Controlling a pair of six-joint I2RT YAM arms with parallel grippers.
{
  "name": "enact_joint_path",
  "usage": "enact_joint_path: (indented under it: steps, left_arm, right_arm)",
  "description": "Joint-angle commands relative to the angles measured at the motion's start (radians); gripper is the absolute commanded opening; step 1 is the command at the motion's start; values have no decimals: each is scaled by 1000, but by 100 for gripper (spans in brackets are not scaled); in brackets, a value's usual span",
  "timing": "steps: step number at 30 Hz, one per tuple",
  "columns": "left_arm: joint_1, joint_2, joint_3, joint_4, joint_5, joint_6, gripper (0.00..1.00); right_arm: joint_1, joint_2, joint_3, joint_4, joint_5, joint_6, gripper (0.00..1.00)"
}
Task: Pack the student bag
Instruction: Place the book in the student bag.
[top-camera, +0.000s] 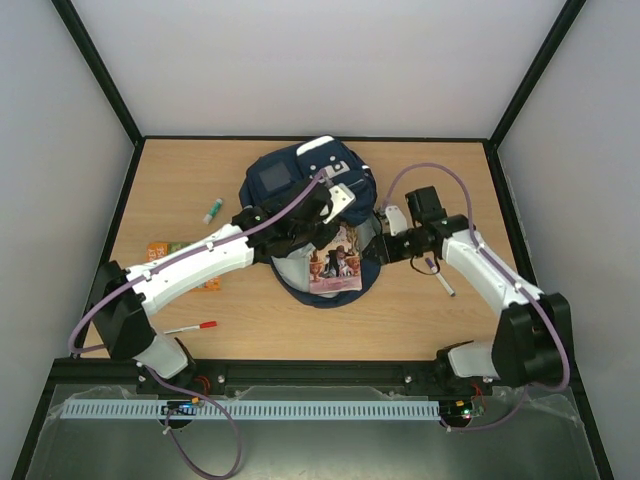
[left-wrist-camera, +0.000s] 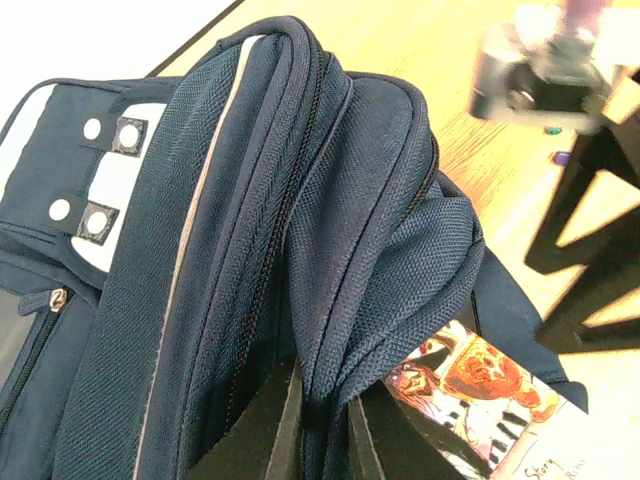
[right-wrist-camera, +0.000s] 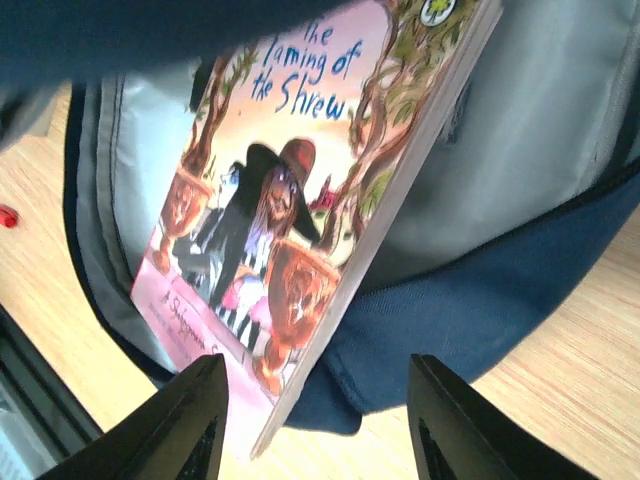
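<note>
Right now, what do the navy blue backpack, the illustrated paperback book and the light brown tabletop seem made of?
Navy blue backpack: likely woven synthetic fabric, matte; coarse weave shows.
Illustrated paperback book: printed paper, slightly glossy cover; thin page edge.
Light brown tabletop: wood or wood-look laminate; grain lines visible.

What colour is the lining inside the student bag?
Light grey lining, inside the navy student bag; the right wrist view shows it best.

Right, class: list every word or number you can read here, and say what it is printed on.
"Taming of the Shrew": cover of the book lying in the open student bag.
Small line at the cover's lower edge: too blurred to read.
Orange packet: print too small to read.
</note>
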Motion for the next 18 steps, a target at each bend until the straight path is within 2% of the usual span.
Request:
enact_joint_path:
  steps: [1, 6, 11, 18]
  left_arm:
    - [-3, -74, 9, 119, 51, -18, 2]
    - [18, -75, 13, 124, 88, -49, 2]
    - [29, -73, 13, 122, 99, -59, 2]
    - [49, -74, 16, 120, 95, -73, 2]
  right_arm:
    - [75, -126, -114, 4, 118, -219, 47]
    - [223, -278, -239, 128, 304, -437, 50]
    - [301, -305, -270, 128, 365, -655, 59]
    - [373, -254, -281, 150, 446, -732, 63]
